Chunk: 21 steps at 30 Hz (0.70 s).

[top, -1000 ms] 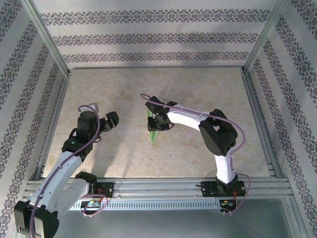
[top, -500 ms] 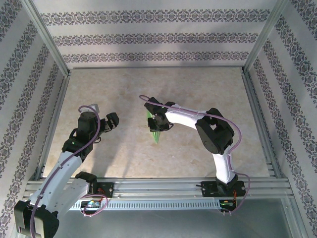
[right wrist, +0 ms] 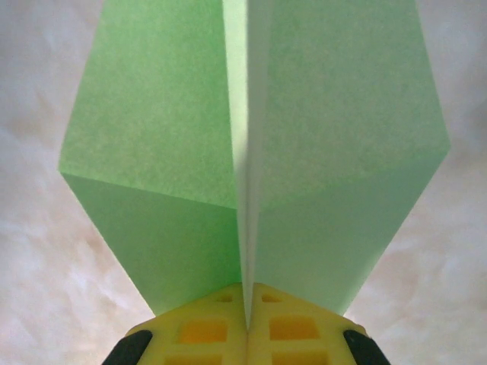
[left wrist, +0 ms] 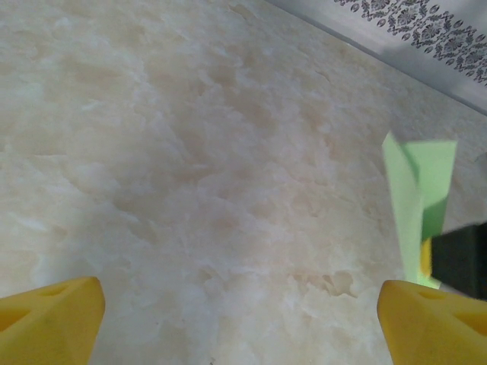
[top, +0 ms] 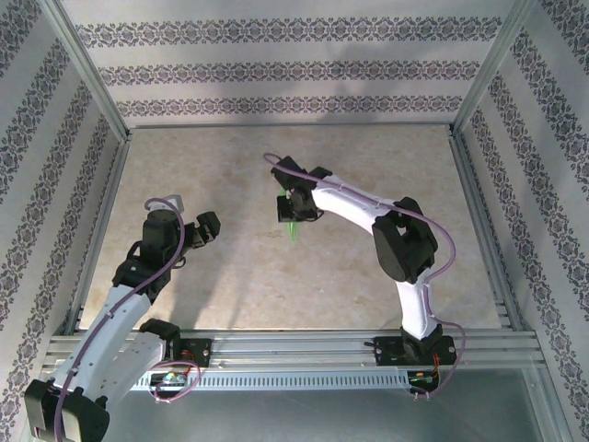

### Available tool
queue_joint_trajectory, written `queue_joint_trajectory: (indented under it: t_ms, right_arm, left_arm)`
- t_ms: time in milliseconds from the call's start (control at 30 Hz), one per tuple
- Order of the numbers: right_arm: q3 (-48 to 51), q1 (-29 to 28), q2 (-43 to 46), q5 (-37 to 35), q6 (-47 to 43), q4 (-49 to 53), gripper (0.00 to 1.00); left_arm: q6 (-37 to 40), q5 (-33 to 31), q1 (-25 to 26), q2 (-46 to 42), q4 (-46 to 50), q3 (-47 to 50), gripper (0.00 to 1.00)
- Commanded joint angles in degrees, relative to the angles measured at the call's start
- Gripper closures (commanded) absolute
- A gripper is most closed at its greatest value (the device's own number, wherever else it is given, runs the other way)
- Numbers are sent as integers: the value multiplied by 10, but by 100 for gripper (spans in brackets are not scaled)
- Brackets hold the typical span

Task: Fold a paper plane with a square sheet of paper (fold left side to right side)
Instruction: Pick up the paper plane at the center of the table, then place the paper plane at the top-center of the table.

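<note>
There it went: over the last second the right claw (top: 293,210) had pinched fully together, its yellow pads (right wrist: 205,328) meeting on the centre crease of the paper plane (right wrist: 251,152). The right arm had also stretched further out across the table (top: 230,295), away from its base, and the plane had gone along with it. A second before, the plane showed long and lower down from above. Now it was a short green sliver under the claw's tip, near the middle of the table. I'd have called it lifted, or very nearly, though from overhead I couldn't be sure of any gap beneath it. To my eye the folding looked finished and this was the pick-up.

The left claw (top: 204,226) hung over bare table well to the left of the plane, its fingers spread wide with nothing between them.

The plane itself looked tidy. It was pale matte green, with two wings flaring evenly either side of the pinched crease, clean straight edges and a kite-like outline. One wing sat darker, in shade. Nothing looked crumpled or torn.
</note>
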State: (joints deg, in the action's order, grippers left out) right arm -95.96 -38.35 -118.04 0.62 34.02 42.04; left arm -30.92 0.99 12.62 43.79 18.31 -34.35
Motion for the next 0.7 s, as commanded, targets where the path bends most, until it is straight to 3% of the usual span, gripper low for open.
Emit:
queue_joint_trajectory:
  t_ms: [0, 400, 667]
  right_arm:
    - [-59, 20, -41, -32, -24, 46, 100]
    - [-279, 56, -190, -33, -49, 142, 100]
    - [-325, 66, -238, -26, -52, 160, 100]
  left_arm:
    - [25, -5, -12, -10, 31, -3, 7]
    - [24, 14, -13, -5, 35, 2, 4]
    - [25, 18, -14, 2, 33, 1, 4]
